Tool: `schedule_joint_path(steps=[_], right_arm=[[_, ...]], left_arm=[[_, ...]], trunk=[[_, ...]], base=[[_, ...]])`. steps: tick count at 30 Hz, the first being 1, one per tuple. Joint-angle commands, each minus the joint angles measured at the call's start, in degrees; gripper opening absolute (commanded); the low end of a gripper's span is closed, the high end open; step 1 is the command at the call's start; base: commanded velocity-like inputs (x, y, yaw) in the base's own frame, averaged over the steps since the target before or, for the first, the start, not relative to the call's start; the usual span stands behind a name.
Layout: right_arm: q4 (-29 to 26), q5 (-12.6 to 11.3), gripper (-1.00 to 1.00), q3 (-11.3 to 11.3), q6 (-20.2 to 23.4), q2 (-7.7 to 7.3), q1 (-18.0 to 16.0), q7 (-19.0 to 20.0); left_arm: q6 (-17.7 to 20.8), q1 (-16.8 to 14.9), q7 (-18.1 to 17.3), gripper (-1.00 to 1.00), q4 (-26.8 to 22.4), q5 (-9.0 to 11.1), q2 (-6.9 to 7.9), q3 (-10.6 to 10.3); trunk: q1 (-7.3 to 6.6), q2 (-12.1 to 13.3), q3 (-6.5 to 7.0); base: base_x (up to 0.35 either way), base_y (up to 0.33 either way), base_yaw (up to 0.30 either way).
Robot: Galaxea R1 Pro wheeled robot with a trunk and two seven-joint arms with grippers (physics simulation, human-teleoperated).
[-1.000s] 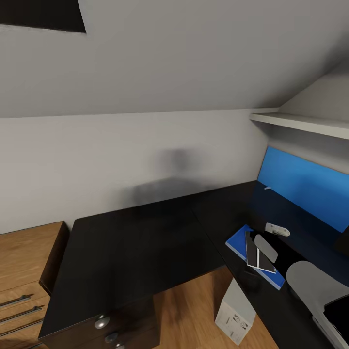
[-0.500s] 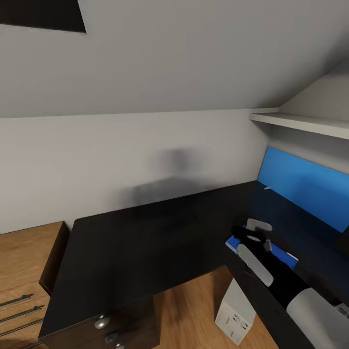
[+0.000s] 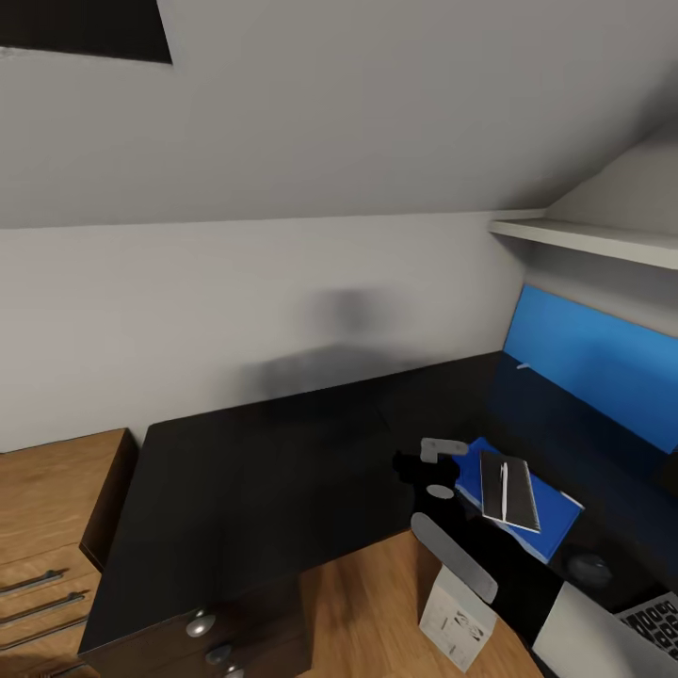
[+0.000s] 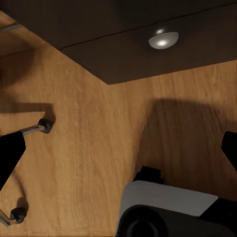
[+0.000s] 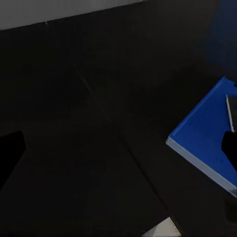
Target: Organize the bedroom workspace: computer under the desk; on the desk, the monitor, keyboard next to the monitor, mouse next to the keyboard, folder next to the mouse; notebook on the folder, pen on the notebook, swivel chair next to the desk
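On the black desk (image 3: 264,471) lies the blue folder (image 3: 546,513), with the dark notebook (image 3: 513,494) stacked on it and the white pen (image 3: 504,480) on the notebook. The mouse (image 3: 589,568) sits right of the folder, and a corner of the keyboard (image 3: 652,621) shows beyond it. The grey-white computer (image 3: 457,617) stands on the floor under the desk. My right gripper (image 3: 435,469) hovers open just left of the folder, holding nothing. In the right wrist view the right gripper (image 5: 118,148) spans the desk top with the folder (image 5: 207,143) beside one finger. My left gripper (image 4: 118,153) hangs open over the wood floor.
A blue panel (image 3: 593,363) runs along the right wall under a white shelf (image 3: 584,240). The oak drawer unit (image 3: 47,508) stands left of the desk. The desk's black drawers carry silver knobs (image 3: 198,626); one knob (image 4: 163,38) is close to my left gripper.
My right arm has swung left off the folder stack towards the desk's inner corner. The notebook with the pen is now uncovered. The mouse and keyboard have come into view.
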Motion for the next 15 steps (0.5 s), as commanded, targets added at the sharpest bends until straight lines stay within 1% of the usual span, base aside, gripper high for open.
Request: schedule_joint_path(steps=[1, 8, 11, 15], right_arm=[[-0.13, -0.22, 1.00, 0.18, 0.33, -0.06, -0.08, -0.40], [0.06, -0.20, 1.00, 0.29, 0.34, -0.02, -0.08, -0.43], [-0.08, -0.14, 1.00, 0.37, 0.37, 0.03, -0.08, -0.44], [-0.12, -0.17, 1.00, 0.42, 0.43, 0.11, -0.08, -0.42]], left_arm=[[-0.25, -0.05, 0.25, 1.00, -0.08, 0.64, 0.04, -0.45], [-0.25, -0.05, 0.25, 1.00, -0.07, 0.66, 0.04, -0.41], [-0.25, -0.05, 0.25, 1.00, -0.07, 0.66, 0.04, -0.41], [-0.25, -0.05, 0.24, 1.00, -0.07, 0.66, 0.04, -0.41]], trunk=[[0.01, -0.05, -0.07], [0.01, -0.05, -0.26], [0.01, -0.05, -0.32], [0.01, -0.05, -0.34]], base=[[0.000, 0.000, 0.248], [0.000, 0.000, 0.242], [0.000, 0.000, 0.081], [0.000, 0.000, 0.014]])
